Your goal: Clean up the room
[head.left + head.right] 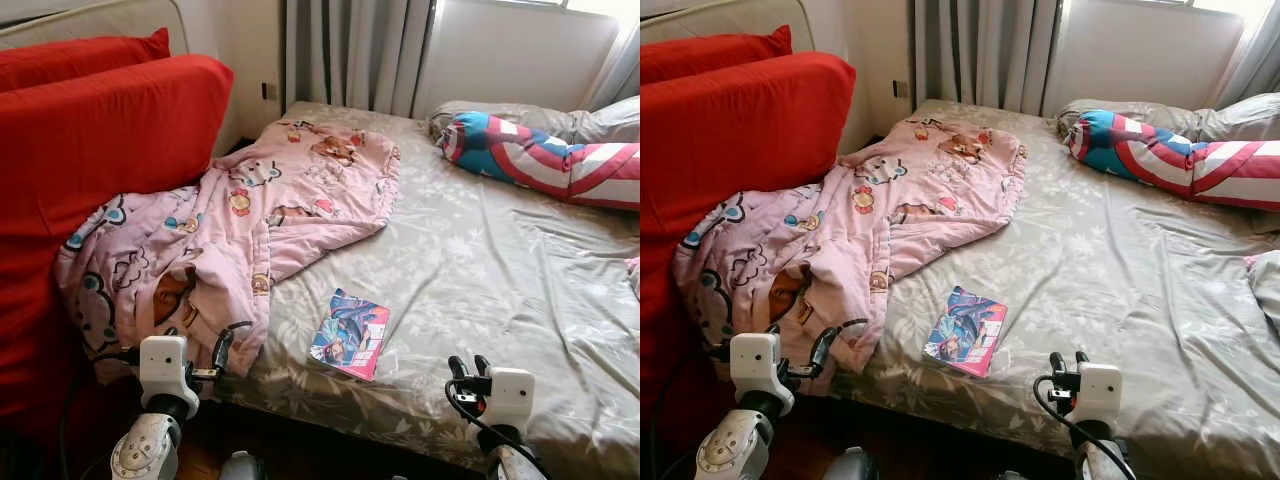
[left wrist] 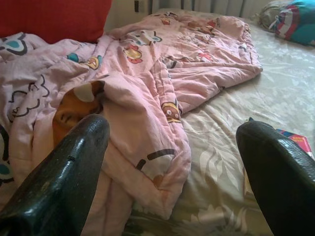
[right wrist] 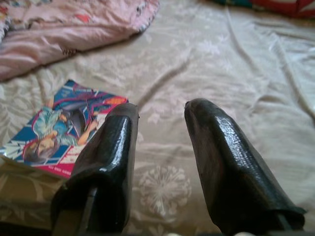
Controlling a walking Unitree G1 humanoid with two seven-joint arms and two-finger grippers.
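One bed [image 1: 480, 300], spread with a grey floral sheet. One pink cartoon-print quilt [image 1: 250, 220], rumpled across the bed's left side. One comic book [image 1: 350, 334] lying flat on the sheet. Two red cushions [image 1: 90, 140], stacked one behind the other at the left. One long pillow in red, white and blue stripes [image 1: 540, 155] near the head of the bed. One grey pillow [image 1: 500, 113] behind that. One set of grey curtains [image 1: 350, 50] at the far wall. Two grippers: left gripper [image 1: 222, 355] and right gripper [image 1: 468, 368], two black fingers each.

soft cloth blanket [image 1: 250, 220] (pink), glossy paper comic [image 1: 350, 335]
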